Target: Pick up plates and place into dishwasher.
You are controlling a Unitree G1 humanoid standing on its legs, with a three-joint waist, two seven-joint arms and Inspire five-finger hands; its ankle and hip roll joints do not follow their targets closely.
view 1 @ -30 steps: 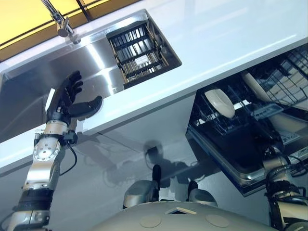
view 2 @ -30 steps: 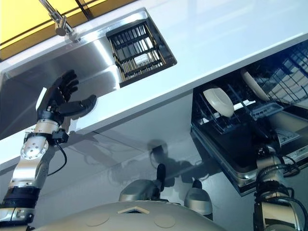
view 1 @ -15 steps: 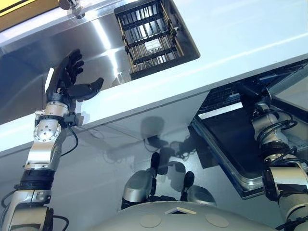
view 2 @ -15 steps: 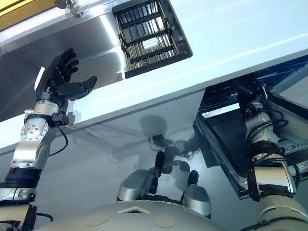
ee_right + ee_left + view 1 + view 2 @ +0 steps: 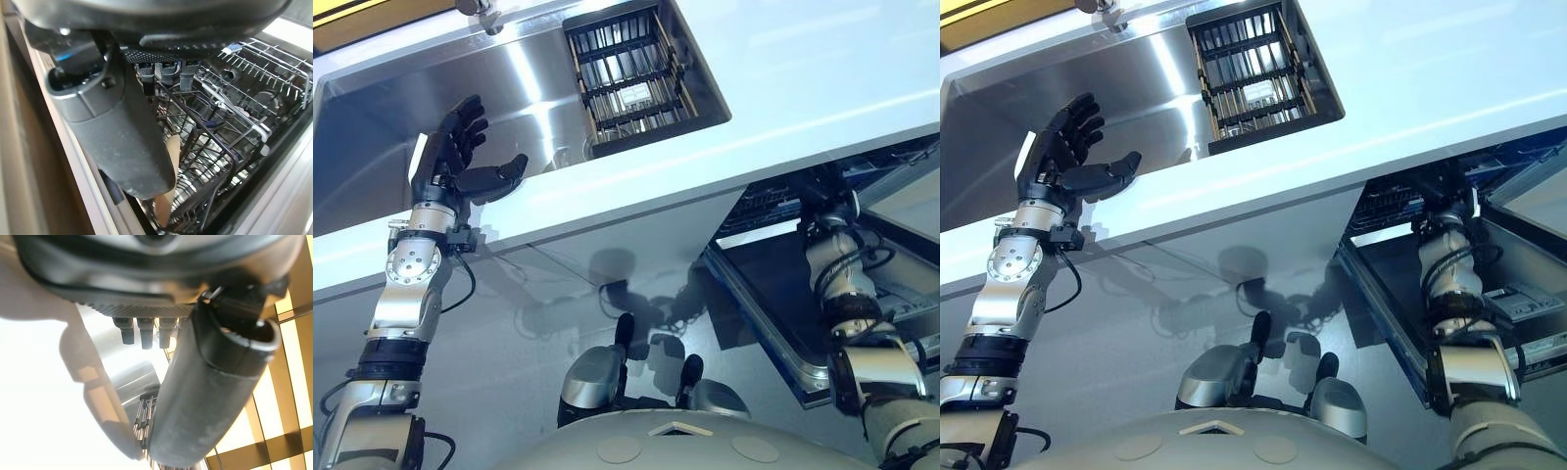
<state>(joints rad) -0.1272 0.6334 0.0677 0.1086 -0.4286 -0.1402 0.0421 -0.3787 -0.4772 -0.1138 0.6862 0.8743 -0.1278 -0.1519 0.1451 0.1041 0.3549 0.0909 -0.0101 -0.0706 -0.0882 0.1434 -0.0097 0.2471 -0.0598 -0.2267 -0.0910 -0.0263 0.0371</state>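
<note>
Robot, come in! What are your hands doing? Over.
Left hand open above sink. Right hand open inside dishwasher rack, holding nothing. Nothing blocking.

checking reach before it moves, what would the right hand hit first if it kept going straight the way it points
Probably the dish rack in the dishwasher: the right hand points into its wire grid, though depth is hard to judge.

No readable text, label, number or sign anywhere here. A pale tag (image 5: 636,95) lies in the dark rack (image 5: 628,80) in the sink, at the far side of the surface, but its print is too small to make out.
</note>
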